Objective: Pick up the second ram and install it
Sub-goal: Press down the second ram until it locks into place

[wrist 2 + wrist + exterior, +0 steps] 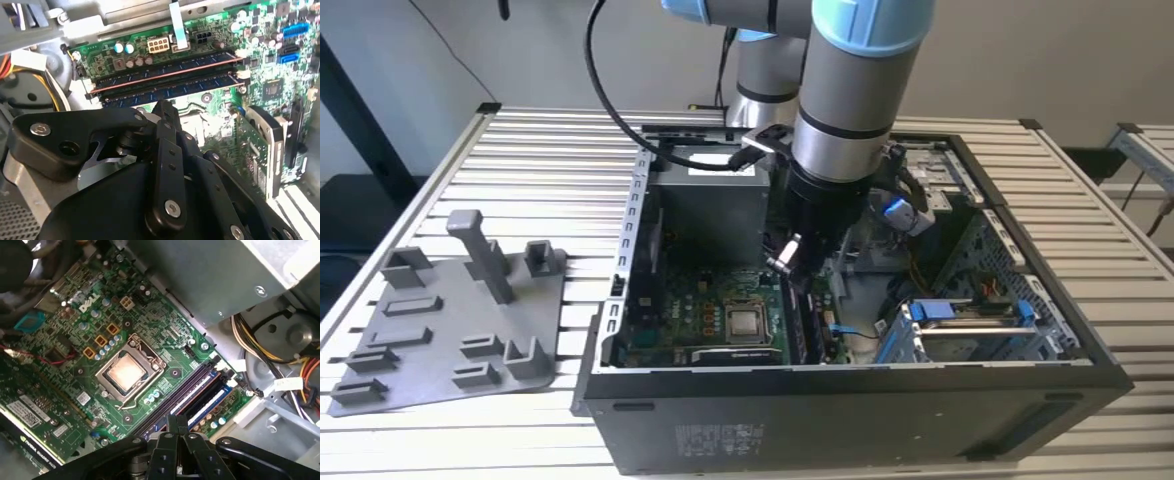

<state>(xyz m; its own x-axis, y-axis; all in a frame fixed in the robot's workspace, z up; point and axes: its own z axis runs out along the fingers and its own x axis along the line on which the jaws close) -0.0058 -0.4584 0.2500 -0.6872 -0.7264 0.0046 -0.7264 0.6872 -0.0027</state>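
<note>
While the arm reaches down into the open computer case (pixel 854 400), its gripper (pixel 790 262) hangs just above the memory slots (pixel 197 397) of the green motherboard (pixel 700 320); in both wrist views the black fingers (pixel 165 112) stand pressed together with nothing between them. Two dark memory sticks (pixel 165 75) sit seated side by side in the slots, so the second ram (pixel 170 86) lies in the slot nearer the gripper, though which stick is which cannot be told for certain. Beside the slots lies the processor in its socket (pixel 125 372). On the slatted table (pixel 520 150), at the exterior view's left, rests the grey plastic tray (pixel 454 340).
</note>
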